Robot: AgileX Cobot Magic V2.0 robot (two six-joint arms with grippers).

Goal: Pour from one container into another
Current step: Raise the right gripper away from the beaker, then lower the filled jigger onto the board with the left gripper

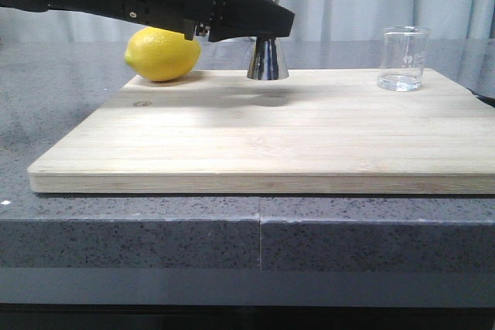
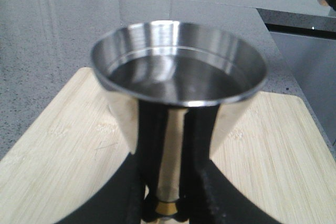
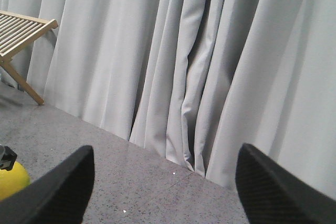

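**Looks like a staged kitchen/bar setup in a test room**

The dark grey speckled stone worktop [image 1: 155, 222] with a bamboo cutting board [image 1: 263, 144] on it says kitchen. A lemon [image 1: 162, 53], a steel jigger [image 1: 267, 59] and a small glass beaker [image 1: 402, 58] give it a drinks-prep feel. But pale grey curtains [image 3: 199, 66] hang all along the back instead of walls or cabinets, and a folding slatted wooden stand [image 3: 21, 35] sits by them, so it reads more like a mock-up than someone's home.

big bamboo board [image 1: 271, 141] sits on the speckled grey counter [image 1: 155, 245], with lemon [image 1: 162, 54] and beaker [image 1: 403, 59] on it and jigger held above it
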